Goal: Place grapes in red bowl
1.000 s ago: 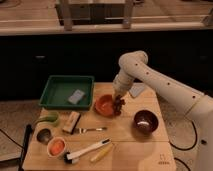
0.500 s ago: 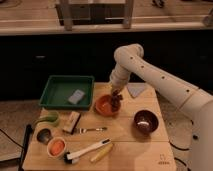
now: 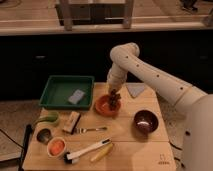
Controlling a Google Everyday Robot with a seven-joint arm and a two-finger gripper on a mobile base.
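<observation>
Wooden table [image 3: 131, 148] with the red bowl [image 3: 101, 108] near its centre. Around the bowl: a green rectangular tray [image 3: 50, 93] at 10 o'clock holding a grey-blue sponge [image 3: 76, 96]; a flat grey cloth [image 3: 135, 90] at 2 o'clock; a glossy dark maroon bowl [image 3: 146, 121] at 4 o'clock; a fork [image 3: 86, 130] and a small wooden block [image 3: 71, 121] at 7 to 8 o'clock. A small pale bowl [image 3: 56, 147] with orange contents, a white brush [image 3: 89, 149] and a yellow oblong piece [image 3: 102, 153] lie along the near edge. The white arm [image 3: 145, 70] enters from 4 o'clock, bends at a high elbow and points steeply downward. The gripper [image 3: 114, 95] hangs over the bowl's 2 o'clock rim, its fingers pressed together on the grapes [image 3: 115, 102], a dark lumpy cluster just above the matte orange-red interior.
</observation>
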